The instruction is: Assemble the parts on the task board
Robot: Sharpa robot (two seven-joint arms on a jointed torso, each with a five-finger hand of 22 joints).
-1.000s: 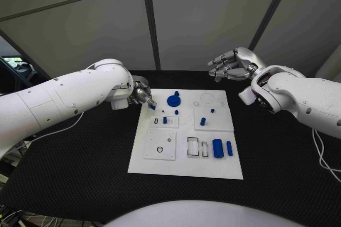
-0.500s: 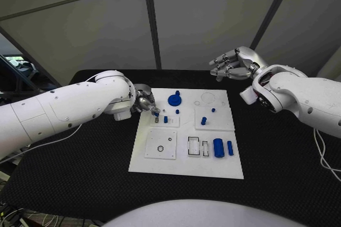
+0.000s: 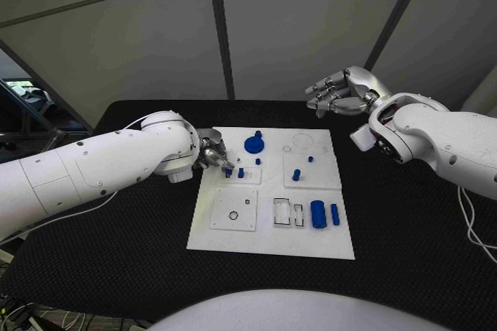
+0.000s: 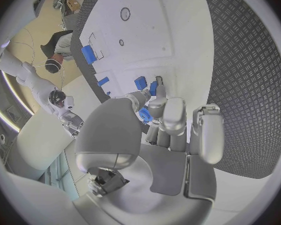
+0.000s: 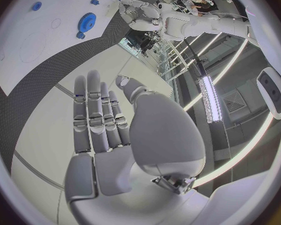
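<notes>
The left hand point(image 3: 215, 157) hangs low over the far-left part of the task board point(image 3: 271, 245), which lies flat in the middle of the black worktop point(image 3: 124, 259). In the left wrist view its fingertips point(image 4: 154, 92) pinch a small blue part point(image 4: 145, 115), with the tips pointed down at the board. Just past them stands one more blue peg point(image 4: 140, 82) beside a narrow dark slot point(image 4: 159, 80), and the carried part looks aimed at that slot, though the fingers hide whether its end is touching the board yet. The grip is a light pinch, not a full fist, probably so the tip of the part stays free to enter the slot.

The right hand point(image 3: 337, 90) is raised beyond the far-right corner of the board, well apart from every part. The right wrist view shows its fingers point(image 5: 93, 115) straight and side by side, holding nothing. Parked there, it leaves the head camera a clear sight of the board.

Other parts wait on the board:
- A blue gear point(image 3: 253, 145) sits near the far edge.
- A short blue peg point(image 3: 296, 176) stands in the square plate to the right.
- A thick blue cylinder point(image 3: 318, 215) and a thinner blue bar point(image 3: 335, 215) lie side by side toward the near-right, next to two empty rectangular recesses point(image 3: 281, 212).

The near-left square plate point(image 3: 234, 209) has a small ring hole, unfilled. Most of the assembly appears undone.
</notes>
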